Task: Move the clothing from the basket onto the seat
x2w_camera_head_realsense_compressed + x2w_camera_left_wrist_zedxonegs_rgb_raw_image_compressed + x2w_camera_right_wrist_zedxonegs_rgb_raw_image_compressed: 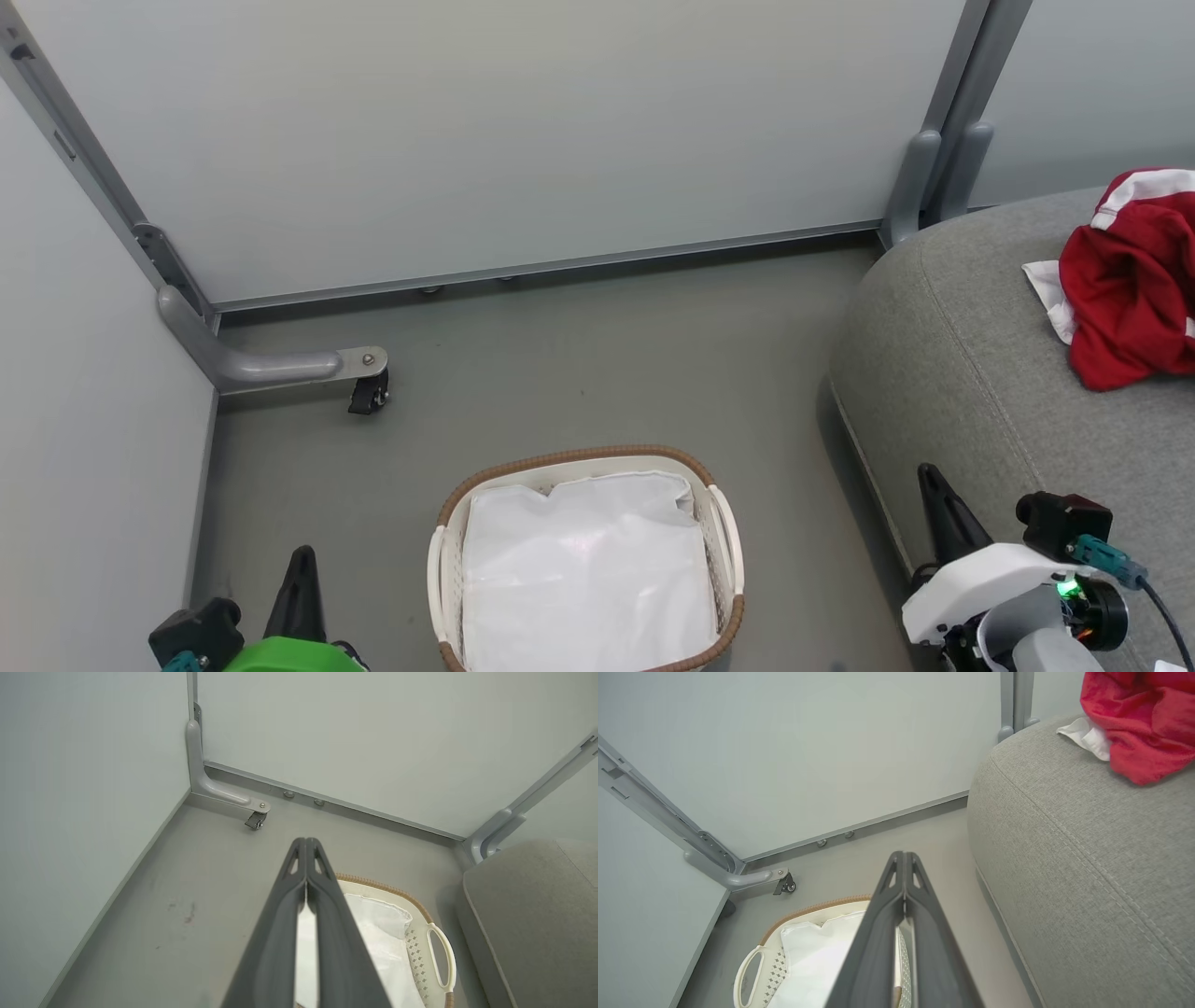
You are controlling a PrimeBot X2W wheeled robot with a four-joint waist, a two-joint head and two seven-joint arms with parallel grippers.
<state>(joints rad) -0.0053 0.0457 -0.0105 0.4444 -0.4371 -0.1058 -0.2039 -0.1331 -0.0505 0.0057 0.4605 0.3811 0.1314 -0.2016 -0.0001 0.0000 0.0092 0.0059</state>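
Both tools sit low at the near edge: the left gripper (301, 558) and the right gripper (930, 474) each have their two dark fingers pressed together, holding nothing, one on each side of the basket (569, 457). The basket holds its white lining (588, 569) and no red cloth that I can see. The clothing (1130, 289) lies heaped on the seat (962, 355), well apart from the basket, so I judge that it still remains to be picked.
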